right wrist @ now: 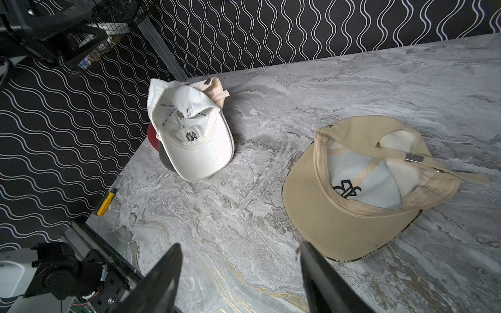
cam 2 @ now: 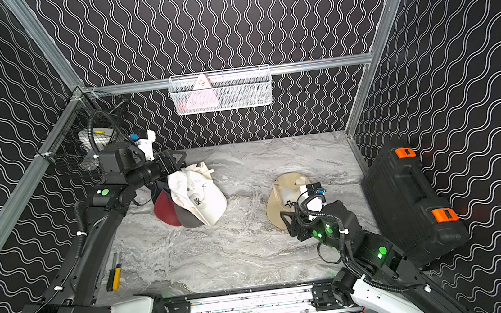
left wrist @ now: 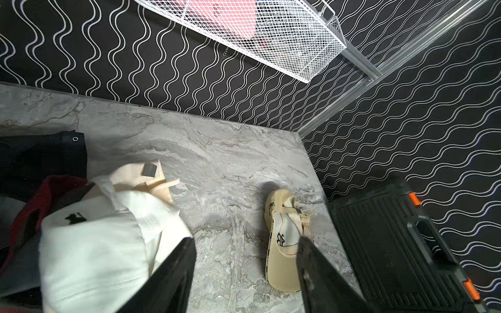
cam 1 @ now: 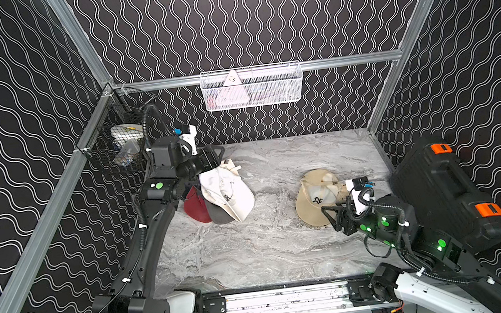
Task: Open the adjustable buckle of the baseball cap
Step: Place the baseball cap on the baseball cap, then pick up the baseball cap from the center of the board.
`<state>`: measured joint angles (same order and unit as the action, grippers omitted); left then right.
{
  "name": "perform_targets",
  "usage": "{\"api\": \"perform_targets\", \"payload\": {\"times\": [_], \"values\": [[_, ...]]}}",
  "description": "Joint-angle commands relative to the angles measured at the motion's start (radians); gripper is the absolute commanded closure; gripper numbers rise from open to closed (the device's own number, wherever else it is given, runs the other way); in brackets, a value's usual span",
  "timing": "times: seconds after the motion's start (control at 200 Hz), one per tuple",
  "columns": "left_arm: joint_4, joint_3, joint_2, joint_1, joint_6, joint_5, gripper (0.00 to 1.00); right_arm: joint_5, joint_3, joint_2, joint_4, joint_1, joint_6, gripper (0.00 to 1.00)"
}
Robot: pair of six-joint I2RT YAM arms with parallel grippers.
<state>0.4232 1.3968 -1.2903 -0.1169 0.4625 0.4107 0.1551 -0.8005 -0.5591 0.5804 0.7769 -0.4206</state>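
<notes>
Two open grippers and an upside-down tan cap on a grey table.

The tan baseball cap (right wrist: 339, 222) lies upside down on the right side of the table (right wrist: 244, 211), near the black case (cam 1: 442, 192). Its strap runs through a small metal buckle (right wrist: 414, 158) at the back. The right gripper (right wrist: 238, 279) hangs just by the cap's brim, with its fingers apart and nothing between them. The left gripper (left wrist: 244, 271) is at the far left, beside a pile of caps (cam 1: 213, 207) with a white cap (right wrist: 195, 151) on top. Its fingers are apart too and hold nothing. A yellow-handled tool (right wrist: 104, 203) lies at the table's left edge.
</notes>
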Motion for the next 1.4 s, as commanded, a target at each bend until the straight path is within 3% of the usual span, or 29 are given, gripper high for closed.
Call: {"api": "perform_targets", "payload": {"times": [0.0, 0.335, 0.75, 1.141, 1.396], "values": [[0.022, 0.007, 0.0, -0.058, -0.044, -0.025, 0.36, 0.017, -0.006, -0.002, -0.004, -0.001, -0.027, 0.3], [0.045, -0.136, 0.072, -0.246, -0.066, -0.084, 0.36, 0.055, -0.085, -0.109, 0.032, -0.001, 0.025, 0.28], [0.046, -0.263, 0.1, -0.44, -0.051, -0.165, 0.36, 0.083, -0.084, -0.143, 0.03, -0.002, -0.053, 0.27], [-0.039, -0.262, -0.029, -0.576, -0.025, -0.187, 0.37, 0.196, -0.14, -0.017, 0.209, -0.001, -0.058, 0.26], [-0.058, -0.183, -0.145, -0.656, -0.018, -0.206, 0.37, 0.273, -0.155, 0.052, 0.295, -0.001, -0.042, 0.22]]}}
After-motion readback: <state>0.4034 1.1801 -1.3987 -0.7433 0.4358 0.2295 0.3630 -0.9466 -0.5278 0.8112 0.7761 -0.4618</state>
